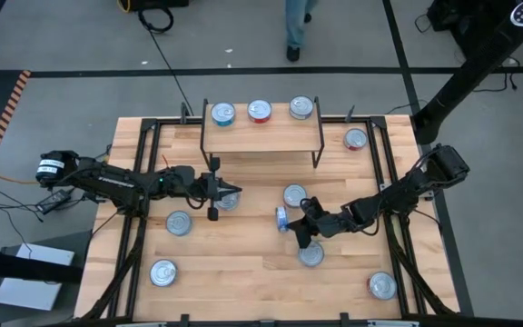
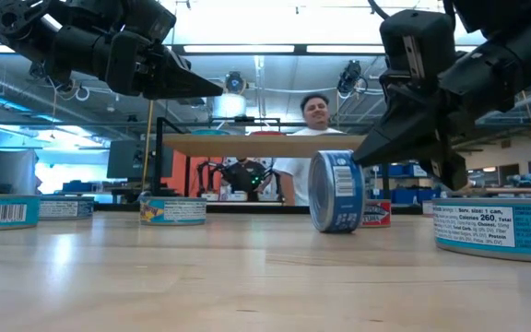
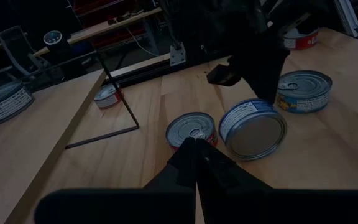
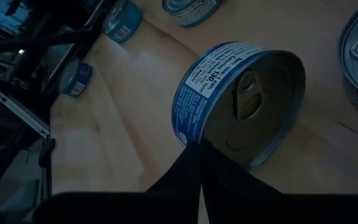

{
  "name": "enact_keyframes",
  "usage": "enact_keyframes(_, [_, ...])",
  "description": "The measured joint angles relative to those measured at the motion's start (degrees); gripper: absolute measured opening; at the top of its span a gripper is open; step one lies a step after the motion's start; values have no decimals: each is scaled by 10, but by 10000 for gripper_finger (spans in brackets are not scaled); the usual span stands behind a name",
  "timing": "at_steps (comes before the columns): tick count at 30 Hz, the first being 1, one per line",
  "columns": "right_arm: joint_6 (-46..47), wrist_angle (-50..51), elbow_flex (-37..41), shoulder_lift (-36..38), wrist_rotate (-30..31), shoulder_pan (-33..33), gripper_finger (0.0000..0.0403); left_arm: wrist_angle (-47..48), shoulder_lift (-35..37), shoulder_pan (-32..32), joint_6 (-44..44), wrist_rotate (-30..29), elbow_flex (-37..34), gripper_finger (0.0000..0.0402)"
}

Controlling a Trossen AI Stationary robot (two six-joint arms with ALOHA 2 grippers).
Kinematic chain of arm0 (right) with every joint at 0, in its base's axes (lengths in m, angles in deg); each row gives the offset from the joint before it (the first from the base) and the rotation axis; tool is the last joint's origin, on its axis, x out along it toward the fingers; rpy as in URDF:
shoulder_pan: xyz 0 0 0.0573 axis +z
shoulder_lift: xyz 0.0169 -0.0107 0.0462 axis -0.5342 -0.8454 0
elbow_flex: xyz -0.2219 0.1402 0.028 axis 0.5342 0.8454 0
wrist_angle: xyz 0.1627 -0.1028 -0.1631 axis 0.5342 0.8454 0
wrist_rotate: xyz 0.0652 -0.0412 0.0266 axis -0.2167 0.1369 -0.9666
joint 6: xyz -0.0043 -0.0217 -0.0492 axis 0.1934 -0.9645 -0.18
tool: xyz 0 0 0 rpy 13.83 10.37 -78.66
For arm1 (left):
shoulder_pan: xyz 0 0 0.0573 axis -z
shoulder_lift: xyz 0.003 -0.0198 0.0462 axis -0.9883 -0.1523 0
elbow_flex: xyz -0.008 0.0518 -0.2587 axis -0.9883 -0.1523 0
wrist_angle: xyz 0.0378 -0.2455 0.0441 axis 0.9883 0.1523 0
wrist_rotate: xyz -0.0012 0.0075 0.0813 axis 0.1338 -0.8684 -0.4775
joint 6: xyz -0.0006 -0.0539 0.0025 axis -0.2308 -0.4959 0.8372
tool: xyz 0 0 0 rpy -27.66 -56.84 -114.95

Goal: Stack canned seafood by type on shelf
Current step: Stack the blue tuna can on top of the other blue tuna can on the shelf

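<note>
The shelf [image 1: 263, 136] stands at the table's far middle with three tins on top: a teal one [image 1: 222, 113], a red one [image 1: 260, 111] and a third [image 1: 301, 108]. A blue-labelled tin [image 1: 281, 218] stands on its edge at mid-table, its lid facing my right gripper [image 1: 291, 221]. That gripper is shut, with its tips at the tin's rim. My left gripper [image 1: 235, 193] is shut and hangs well above a teal-labelled tin that lies flat on the table. My right gripper has its shut fingertips at the lid-side rim [image 4: 194, 140] of the blue tin, slanting down from the table's right. I cannot tell whether they touch it. The tin stands on its edge on the tabletop [image 2: 336, 191], its lid upright.
More tins lie flat on the table: one beside the blue tin [image 1: 295, 194], one near my right gripper [image 1: 310, 254], two at the left [image 1: 179, 222] [image 1: 162, 272], one near right [image 1: 381, 286], one far right [image 1: 356, 139]. A person [image 2: 316, 111] stands beyond the far edge.
</note>
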Motion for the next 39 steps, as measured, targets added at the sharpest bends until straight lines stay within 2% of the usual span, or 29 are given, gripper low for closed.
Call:
enact_keyframes(13, [-1,8,-4,-1,-11,0,113,0,0,0,0,0,0,5])
enact_keyframes(21, [-28,10,-23,-1,-11,0,150,0,0,0,0,0,0,5])
enact_keyframes(39, [-31,25,-25,-1,-30,0,158,0,0,0,-3,0,0,5])
